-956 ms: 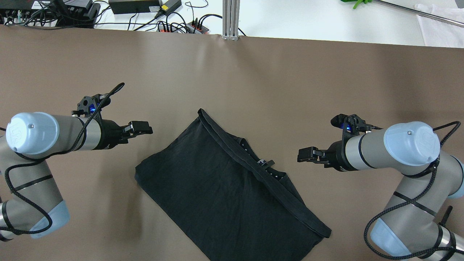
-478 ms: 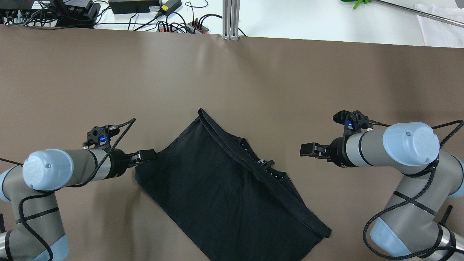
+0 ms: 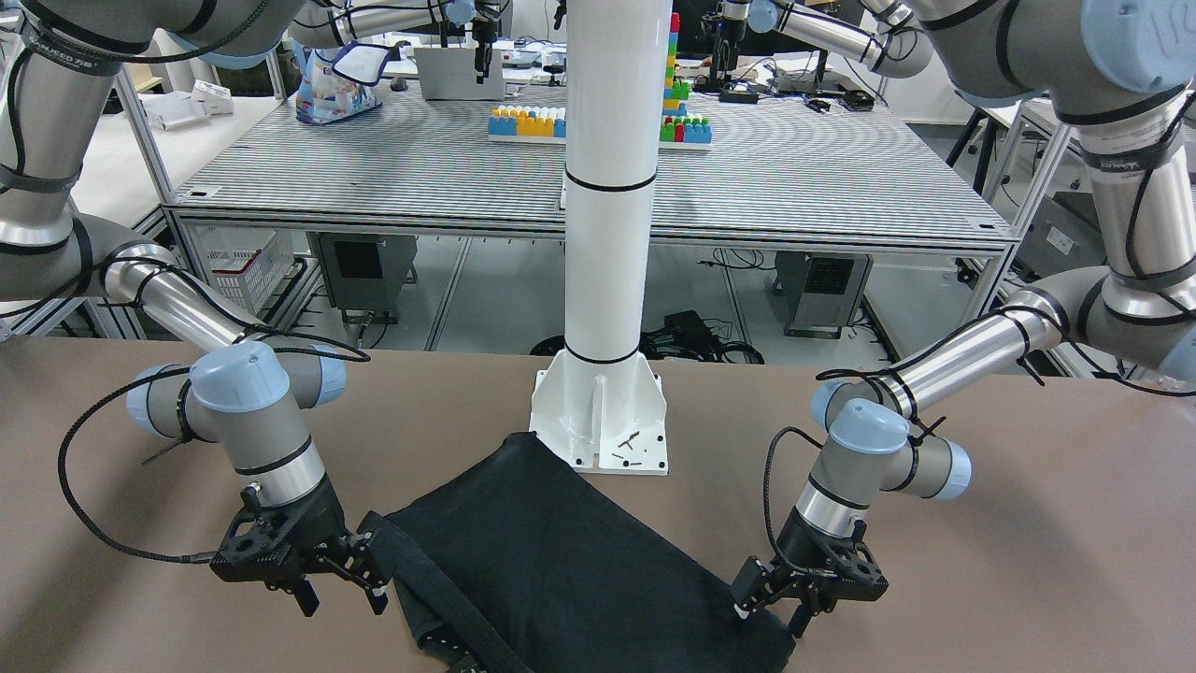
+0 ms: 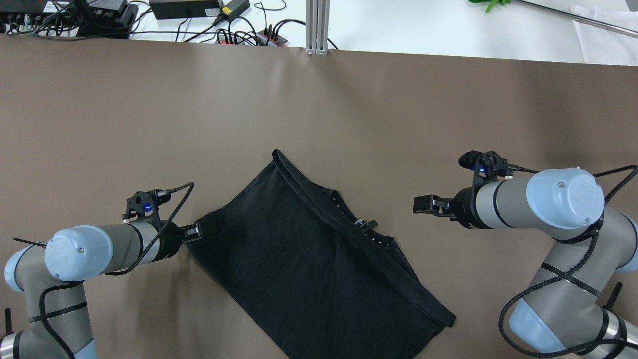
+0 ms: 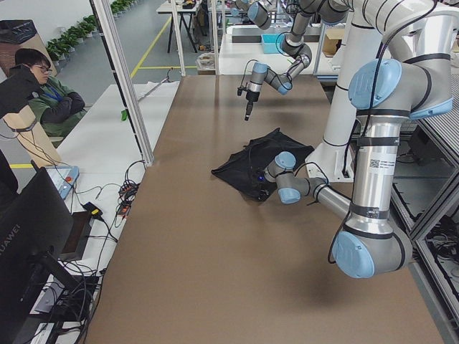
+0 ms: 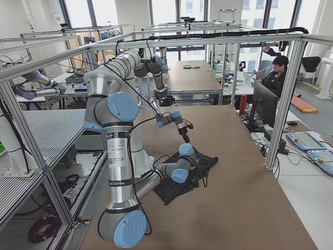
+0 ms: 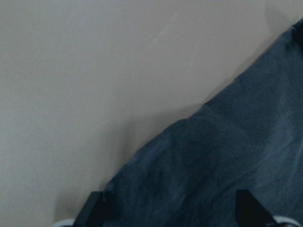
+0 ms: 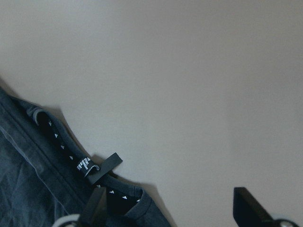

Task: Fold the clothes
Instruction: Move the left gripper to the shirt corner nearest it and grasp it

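The black garment (image 4: 309, 259) lies folded flat and slantwise on the brown table (image 4: 349, 114), its hemmed edge and collar with a small white label (image 4: 360, 223) facing right. It also shows in the front view (image 3: 561, 570). My left gripper (image 4: 204, 229) is open and low at the garment's left corner. In the left wrist view (image 7: 170, 210) the fabric (image 7: 227, 156) lies between the spread fingertips. My right gripper (image 4: 422, 204) is open and empty over bare table, right of the collar. The right wrist view (image 8: 170, 208) shows the label (image 8: 85, 164) to its left.
The white pillar base (image 3: 598, 421) stands at the table's robot-side edge behind the garment. Cables and power supplies (image 4: 199, 10) lie beyond the far edge, with a white cloth (image 4: 608, 30) at the far right. A seated person (image 5: 43, 86) is off the table.
My left arm has swung toward the near side and brought its open gripper onto the garment's left corner. My right gripper has barely shifted. The garment has not moved.
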`<action>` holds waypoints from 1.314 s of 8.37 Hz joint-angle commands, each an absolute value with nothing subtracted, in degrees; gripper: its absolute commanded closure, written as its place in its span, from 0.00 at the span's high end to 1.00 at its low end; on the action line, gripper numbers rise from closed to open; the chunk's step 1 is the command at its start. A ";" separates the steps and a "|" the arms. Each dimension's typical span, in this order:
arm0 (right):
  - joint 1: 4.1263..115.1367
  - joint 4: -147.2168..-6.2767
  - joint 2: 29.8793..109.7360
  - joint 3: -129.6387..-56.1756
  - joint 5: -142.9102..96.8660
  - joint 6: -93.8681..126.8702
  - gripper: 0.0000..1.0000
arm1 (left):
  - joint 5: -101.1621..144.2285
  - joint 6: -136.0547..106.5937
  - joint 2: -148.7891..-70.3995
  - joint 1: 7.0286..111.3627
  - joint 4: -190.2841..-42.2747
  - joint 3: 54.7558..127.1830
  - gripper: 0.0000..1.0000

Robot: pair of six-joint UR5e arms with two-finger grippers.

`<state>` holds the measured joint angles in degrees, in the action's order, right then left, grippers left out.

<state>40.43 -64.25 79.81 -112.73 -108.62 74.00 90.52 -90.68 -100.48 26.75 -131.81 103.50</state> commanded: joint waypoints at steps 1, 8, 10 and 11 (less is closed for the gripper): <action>40.34 -64.25 79.72 -112.68 -108.54 74.00 0.94 | 90.35 -90.62 -100.37 26.28 -138.14 98.89 1.00; 40.34 -64.34 79.80 -112.68 -108.63 74.00 0.94 | 92.98 -90.88 -100.81 26.37 -137.37 101.86 0.00; 40.34 -64.25 79.80 -112.68 -108.72 74.00 0.94 | 92.81 -90.18 -101.16 27.41 -137.37 101.43 0.00; 40.34 -64.16 79.80 -112.76 -108.81 74.00 0.94 | 92.73 -90.09 -102.29 28.73 -137.02 100.73 0.00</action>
<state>40.34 -64.29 79.80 -112.68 -108.70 74.00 92.78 -90.42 -101.08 26.99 -137.38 101.46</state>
